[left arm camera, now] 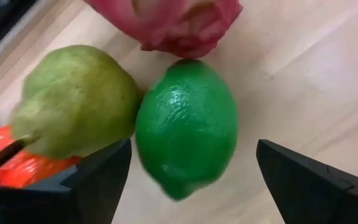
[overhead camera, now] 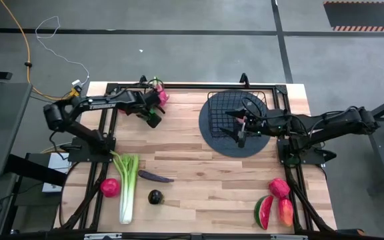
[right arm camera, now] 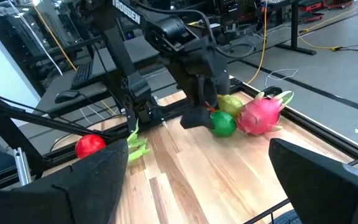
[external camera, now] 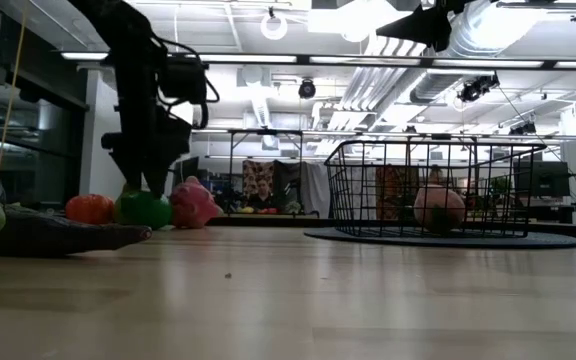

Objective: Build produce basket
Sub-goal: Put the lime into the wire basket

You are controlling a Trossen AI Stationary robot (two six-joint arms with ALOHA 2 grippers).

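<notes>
The black wire basket (overhead camera: 229,107) stands on a dark round mat (overhead camera: 212,137) at the far right, with a peach-coloured round fruit (external camera: 438,208) inside it. At the far left lie a green lime-like fruit (left arm camera: 186,127), a green pear-shaped fruit (left arm camera: 73,99), an orange-red fruit (external camera: 90,208) and a pink dragon fruit (external camera: 193,203), all resting on the table. My left gripper (left arm camera: 192,162) points down over the green fruit, open, one finger on each side of it and not touching it. My right gripper (overhead camera: 241,128) hovers open over the basket.
Along the near side lie a celery stalk (overhead camera: 129,190), a red fruit (overhead camera: 109,187), a purple eggplant (overhead camera: 155,177) and a dark round fruit (overhead camera: 155,197). At the near right lie a watermelon slice (overhead camera: 263,212), a second dragon fruit (overhead camera: 279,188) and a mango (overhead camera: 285,212). The table's middle is bare wood.
</notes>
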